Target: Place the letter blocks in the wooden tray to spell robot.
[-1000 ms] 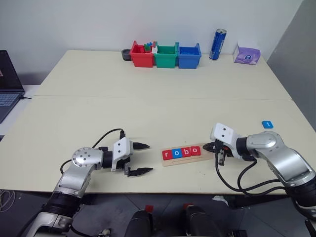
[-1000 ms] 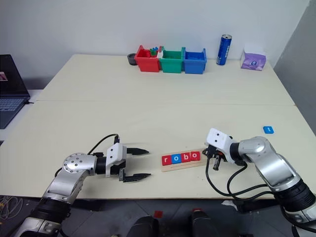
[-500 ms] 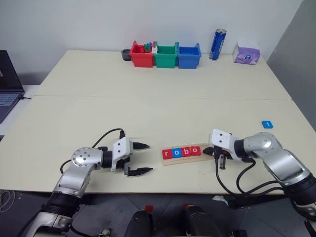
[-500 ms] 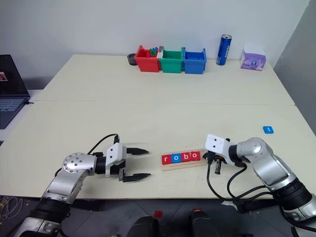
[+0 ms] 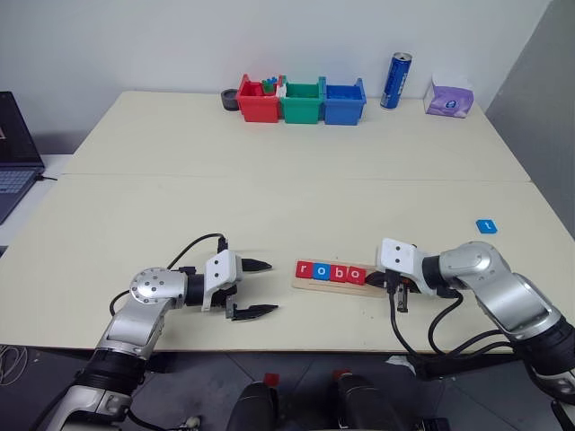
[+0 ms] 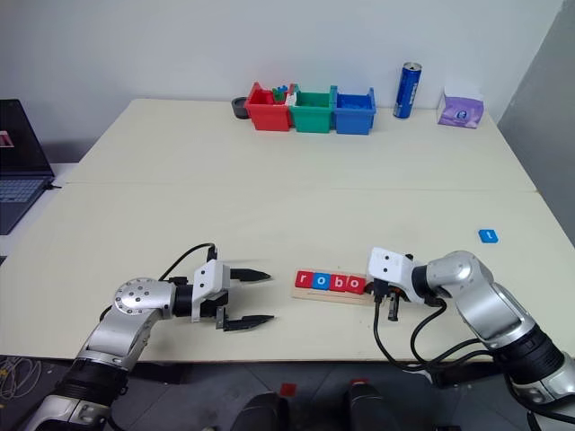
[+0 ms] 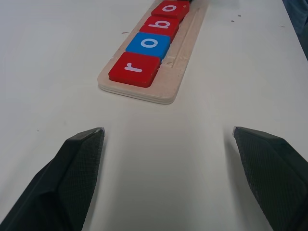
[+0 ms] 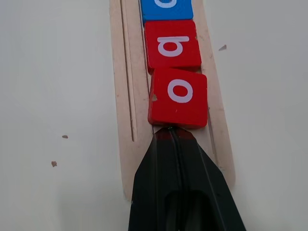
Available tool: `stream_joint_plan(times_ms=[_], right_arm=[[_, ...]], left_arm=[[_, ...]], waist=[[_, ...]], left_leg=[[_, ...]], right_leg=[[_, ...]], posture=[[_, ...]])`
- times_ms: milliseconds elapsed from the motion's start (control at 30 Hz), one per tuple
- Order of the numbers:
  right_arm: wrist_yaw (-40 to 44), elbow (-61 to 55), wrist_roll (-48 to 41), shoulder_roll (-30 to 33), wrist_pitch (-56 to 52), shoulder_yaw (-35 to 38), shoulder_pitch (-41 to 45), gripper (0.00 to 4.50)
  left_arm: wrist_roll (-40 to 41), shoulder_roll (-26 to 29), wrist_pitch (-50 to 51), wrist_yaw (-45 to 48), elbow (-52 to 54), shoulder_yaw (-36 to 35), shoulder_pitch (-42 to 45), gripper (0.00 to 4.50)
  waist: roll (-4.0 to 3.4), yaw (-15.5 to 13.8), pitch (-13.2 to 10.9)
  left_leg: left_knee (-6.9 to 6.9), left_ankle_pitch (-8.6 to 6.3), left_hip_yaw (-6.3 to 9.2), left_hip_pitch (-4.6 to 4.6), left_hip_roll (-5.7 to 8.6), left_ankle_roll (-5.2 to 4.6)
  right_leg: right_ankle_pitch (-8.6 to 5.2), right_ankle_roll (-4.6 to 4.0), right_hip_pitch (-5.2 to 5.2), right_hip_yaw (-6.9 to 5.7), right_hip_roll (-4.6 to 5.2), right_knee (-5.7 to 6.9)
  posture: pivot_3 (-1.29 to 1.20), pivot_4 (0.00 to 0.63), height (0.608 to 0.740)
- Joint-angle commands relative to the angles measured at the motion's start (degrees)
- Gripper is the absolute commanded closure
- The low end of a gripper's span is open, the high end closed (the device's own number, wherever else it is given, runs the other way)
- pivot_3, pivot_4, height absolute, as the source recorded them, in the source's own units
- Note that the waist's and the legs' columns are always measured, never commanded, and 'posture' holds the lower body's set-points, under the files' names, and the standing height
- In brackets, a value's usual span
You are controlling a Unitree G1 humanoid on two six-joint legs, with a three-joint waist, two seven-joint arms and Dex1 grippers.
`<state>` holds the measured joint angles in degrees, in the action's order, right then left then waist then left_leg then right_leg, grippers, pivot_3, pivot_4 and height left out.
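Pale counter [image 5: 296,193] stretches out ahead of you, with a laptop [image 5: 13,148] at its far left edge and, along the back, a red bin [image 5: 258,101], green bin [image 5: 301,101] and blue bin [image 5: 344,101], then a blue can [image 5: 396,81] and a purple tissue box [image 5: 449,99]. Working from your left: the left gripper [image 5: 256,288] hovers just above the counter, its fingers [image 7: 72,168] spread wide and empty, aimed at the near end of the tray [image 5: 310,283] but clearly apart from it. Next comes the tray itself, lying near the front edge between your two hands, with four blocks seated in its groove: a red r [image 7: 135,69], a blue o [image 7: 149,44], a red b [image 8: 172,44] and a red o [image 8: 179,97], packed edge to edge. Right after them, the right gripper [image 8: 169,132] sits over the tray's free end with its fingers [image 8: 159,159] clenched together, holding nothing, the tip touching the edge of the last red o as if to nudge the row along. Further right, well apart from everything, the blue t [image 5: 486,226] lies flat on the bare counter. So you have four of five letters down and "robo" reads correctly; what is left is to fetch that t and set it in the groove after the second o, where there looks to be room once the right hand clears.
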<state>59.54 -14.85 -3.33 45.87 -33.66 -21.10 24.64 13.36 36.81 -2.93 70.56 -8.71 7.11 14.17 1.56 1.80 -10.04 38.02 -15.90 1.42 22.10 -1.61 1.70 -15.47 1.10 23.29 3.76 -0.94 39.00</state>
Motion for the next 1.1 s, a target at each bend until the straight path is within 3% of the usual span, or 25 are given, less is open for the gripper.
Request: stream_joint_plan(times_ms=[33, 367, 600, 700, 867, 1033, 1100], right_arm=[[-0.2, -0.4, 0.7, -0.3, 0.6, 0.7, 1.8, 4.48], [0.3, 0.6, 2.0, -0.8, 2.1, 0.4, 2.7, 4.48], [-1.5, -4.8, -2.9, -1.6, -1.3, 7.7, 0.8, 4.48], [-8.0, -7.4, -6.0, -4.5, -5.6, 17.0, -3.0, 3.94], [-19.7, -8.2, -6.7, -10.0, -8.1, 30.7, -10.7, 2.24], [-31.4, -0.9, -6.5, -15.3, -5.5, 41.8, -10.7, 0.38], [-35.9, 5.0, -5.6, -15.7, -2.0, 44.3, -8.7, 0.03]], left_arm=[[0.4, 0.6, 0.1, -0.2, 2.2, -0.7, 0.5, 0.0], [0.4, 0.4, 1.6, -0.6, 3.7, -0.6, 0.8, 0.0], [1.3, 0.3, 2.8, -1.1, 5.1, -1.1, -0.1, 0.0], [1.9, 0.2, 3.5, -1.5, 5.8, -1.4, -0.5, 0.0], [2.4, 0.2, 4.0, -1.8, 6.7, -1.7, -1.1, 0.0], [2.7, 0.1, 4.0, -1.6, 6.6, -1.6, -1.0, 0.0], [2.7, -0.2, 3.8, -1.5, 6.3, -1.4, -0.5, 0.0]], waist=[[0.0, 0.0, 0.0], [0.0, 0.0, 0.0], [0.0, 0.0, 0.0], [0.0, -0.1, 0.0], [0.02, -0.3, 0.0], [-0.01, 0.0, 0.0], [-0.01, 0.0, 0.0]], left_leg=[[0.0, 0.0, 0.0, 0.0, 0.0, 0.0], [0.0, 0.0, 0.0, 0.0, 0.0, 0.0], [0.0, 0.0, 0.02, 0.01, 0.0, 0.0], [-0.01, 0.0, 0.05, 0.03, -0.01, 0.0], [0.0, 0.0, 0.03, 0.06, 0.03, 0.01], [0.0, 0.0, -0.03, -0.02, 0.02, 0.01], [-0.01, 0.0, -0.1, -0.05, 0.03, 0.01]], right_leg=[[0.0, 0.0, 0.0, 0.0, 0.0, 0.0], [0.0, 0.0, 0.0, 0.0, 0.0, 0.0], [0.0, 0.0, 0.0, 0.0, 0.0, 0.0], [0.0, 0.0, 0.0, -0.02, 0.0, 0.0], [0.0, 0.0, -0.02, -0.01, 0.03, 0.0], [-0.01, 0.02, -0.01, 0.09, 0.01, 0.03], [-0.01, 0.01, -0.02, 0.12, 0.0, 0.03]], posture=[[0.0, 0.15, 0.74], [0.0, 0.15, 0.74], [0.0, 0.15, 0.74], [0.0, 0.15, 0.74], [0.0, 0.15, 0.74], [0.0, 0.15, 0.74], [0.0, 0.15, 0.74]])
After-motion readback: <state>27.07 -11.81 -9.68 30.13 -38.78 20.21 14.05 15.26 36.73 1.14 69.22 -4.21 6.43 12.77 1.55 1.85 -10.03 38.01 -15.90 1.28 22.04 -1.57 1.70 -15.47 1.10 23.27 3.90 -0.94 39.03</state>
